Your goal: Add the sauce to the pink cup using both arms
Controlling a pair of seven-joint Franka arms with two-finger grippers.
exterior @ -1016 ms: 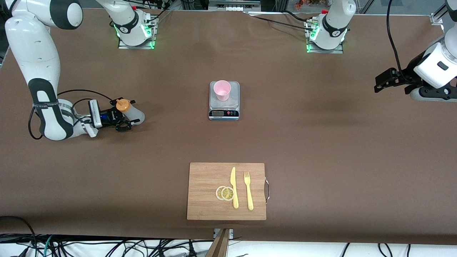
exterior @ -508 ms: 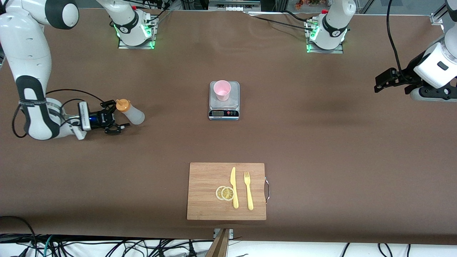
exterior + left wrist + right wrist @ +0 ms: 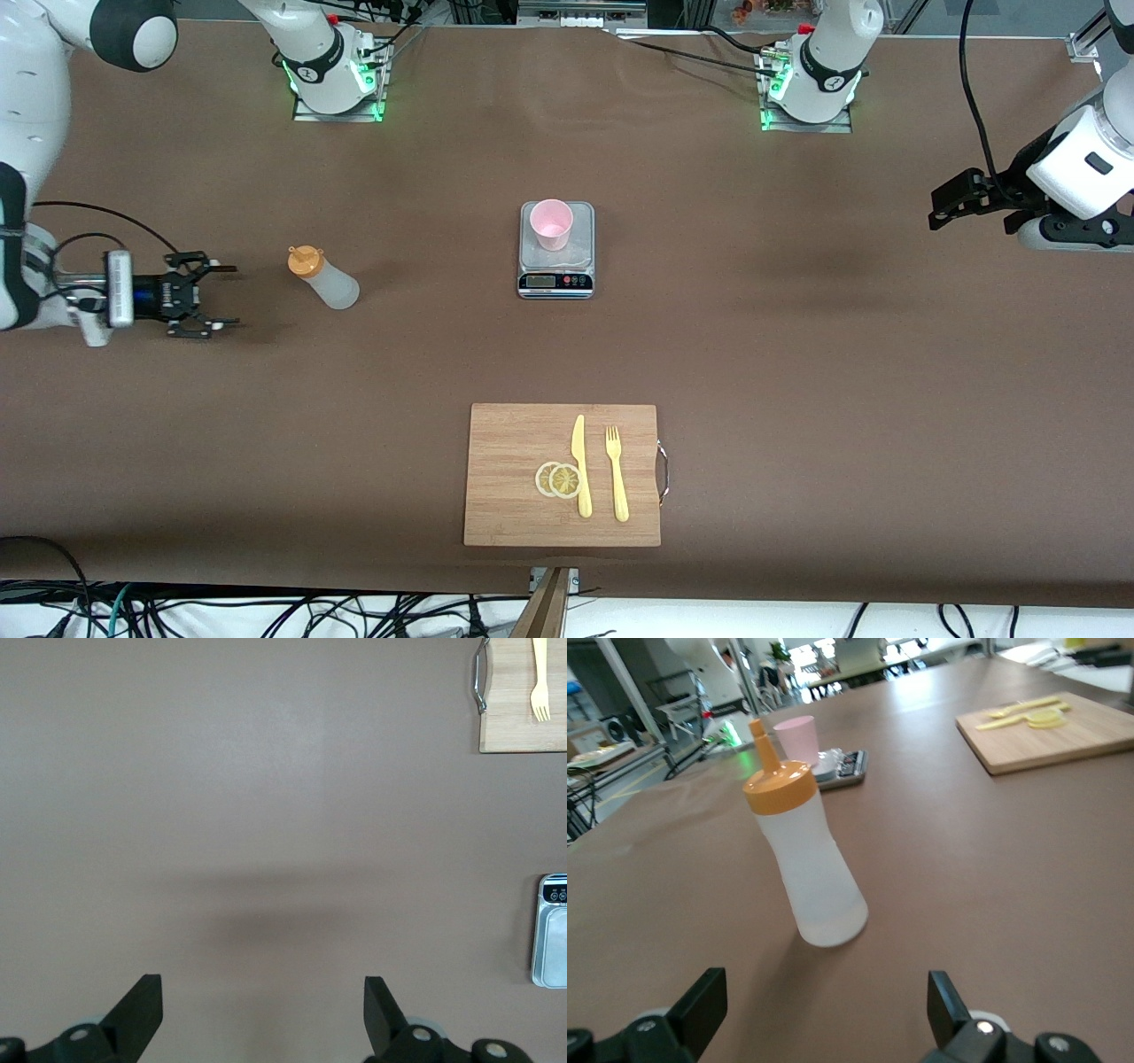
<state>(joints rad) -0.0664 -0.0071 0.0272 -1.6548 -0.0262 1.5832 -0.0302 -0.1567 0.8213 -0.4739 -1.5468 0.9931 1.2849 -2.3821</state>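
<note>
The sauce bottle [image 3: 323,279] stands on the counter toward the right arm's end, apart from the open, empty right end effector [image 3: 199,295]; light, squeezable and likely slick, it is best gripped mid-body; the left end effector [image 3: 952,202] waits open.

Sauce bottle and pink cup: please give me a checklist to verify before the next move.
1. Sauce bottle stands upright on the table: ok.
2. Orange cap is on the bottle: ok.
3. Right claw is open, apart from the bottle: ok.
4. Pink cup stands upright on the scale: ok.
5. Left claw is open and waits over the table's end: ok.
6. Sauce inside the cup: cannot tell.
</note>
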